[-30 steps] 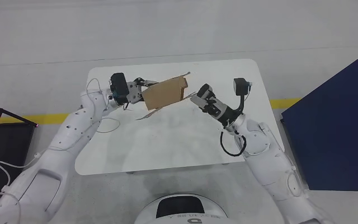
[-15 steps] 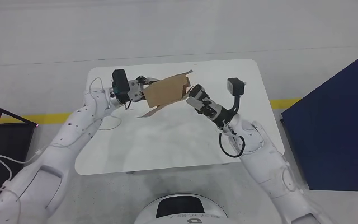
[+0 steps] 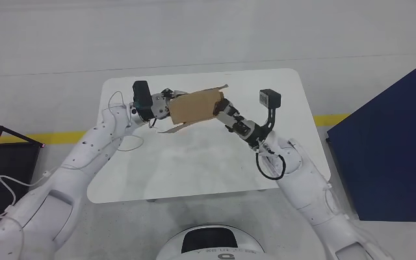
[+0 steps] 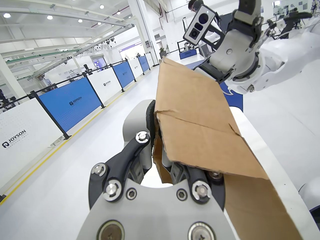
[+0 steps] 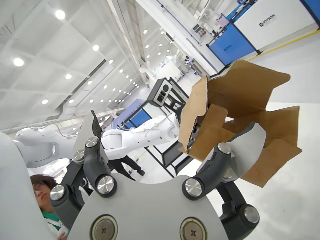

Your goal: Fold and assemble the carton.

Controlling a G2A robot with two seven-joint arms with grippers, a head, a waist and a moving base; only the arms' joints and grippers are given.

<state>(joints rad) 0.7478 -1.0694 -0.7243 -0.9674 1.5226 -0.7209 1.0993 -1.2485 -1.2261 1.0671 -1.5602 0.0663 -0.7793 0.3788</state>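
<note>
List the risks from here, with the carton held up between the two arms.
1. The left gripper pinches the carton at one ragged edge alone; a push from the other side may pivot it or tear that edge.
2. The right gripper is open, with one finger against the loose flaps; closing may fold a flap the wrong way or miss it.

A white table point(image 3: 195, 170) stands on pale floor point(image 3: 208, 32) beneath round ceiling lights point(image 5: 60, 14).

Carton point(image 3: 194, 107) hangs between left gripper point(image 3: 168, 105) and right gripper point(image 3: 220, 111).
</note>
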